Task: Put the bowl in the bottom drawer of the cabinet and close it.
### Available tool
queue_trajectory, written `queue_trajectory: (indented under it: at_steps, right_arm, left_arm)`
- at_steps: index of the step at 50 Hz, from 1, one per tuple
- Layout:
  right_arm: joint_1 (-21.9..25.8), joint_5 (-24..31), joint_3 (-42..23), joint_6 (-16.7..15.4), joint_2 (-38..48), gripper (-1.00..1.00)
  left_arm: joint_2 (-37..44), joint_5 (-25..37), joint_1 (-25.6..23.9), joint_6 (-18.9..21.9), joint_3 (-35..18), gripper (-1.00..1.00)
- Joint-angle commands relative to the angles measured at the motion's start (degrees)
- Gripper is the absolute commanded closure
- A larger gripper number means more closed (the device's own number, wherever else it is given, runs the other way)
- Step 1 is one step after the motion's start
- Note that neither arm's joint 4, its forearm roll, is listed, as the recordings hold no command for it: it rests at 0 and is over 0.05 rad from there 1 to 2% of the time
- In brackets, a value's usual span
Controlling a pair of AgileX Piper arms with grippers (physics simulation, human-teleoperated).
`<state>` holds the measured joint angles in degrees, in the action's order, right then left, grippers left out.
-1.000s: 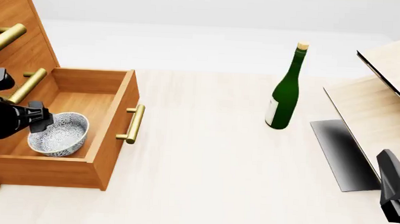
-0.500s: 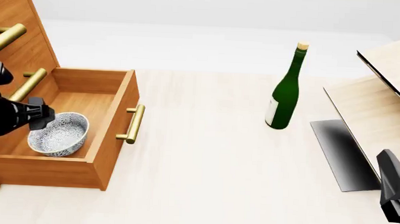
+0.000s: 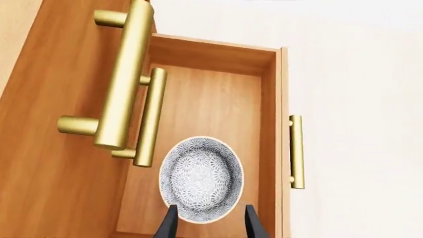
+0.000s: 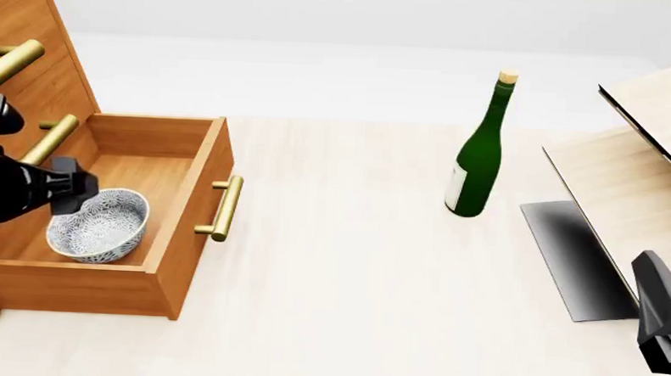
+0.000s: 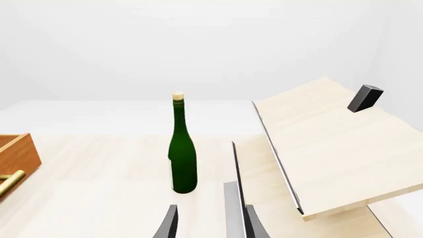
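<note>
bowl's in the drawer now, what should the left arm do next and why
Probably lift the left gripper clear, then move it round to the handle to push. The bowl sits on the floor of the bottom drawer, the fingers are open with nothing between them, and the drawer stands pulled out from the cabinet.

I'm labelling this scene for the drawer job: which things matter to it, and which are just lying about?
Belongs to the job:
bowl
bottom drawer, open, bowl inside
cabinet
left gripper, jaws apart over the bowl

Just lying about:
green bottle
pale wooden structure
</note>
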<state>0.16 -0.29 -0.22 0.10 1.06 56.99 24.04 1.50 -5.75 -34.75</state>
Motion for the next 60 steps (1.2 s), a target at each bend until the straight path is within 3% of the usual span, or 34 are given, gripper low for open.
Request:
queue_trajectory:
  at_steps: [1,44,60]
  right_arm:
    - [0.0,0.0,0.0,0.0,0.0,-1.00]
    - [0.0,0.0,0.0,0.0,0.0,-1.00]
    - [0.0,0.0,0.0,0.0,0.0,-1.00]
  left_arm:
    - [-1.7,1.3,-1.0,1.0,0.2,-1.00]
    - [-3.8,2.8,-1.9,3.9,0.2,-1.00]
    - [-5.6,4.3,-7.6,2.8,-1.0,-1.00]
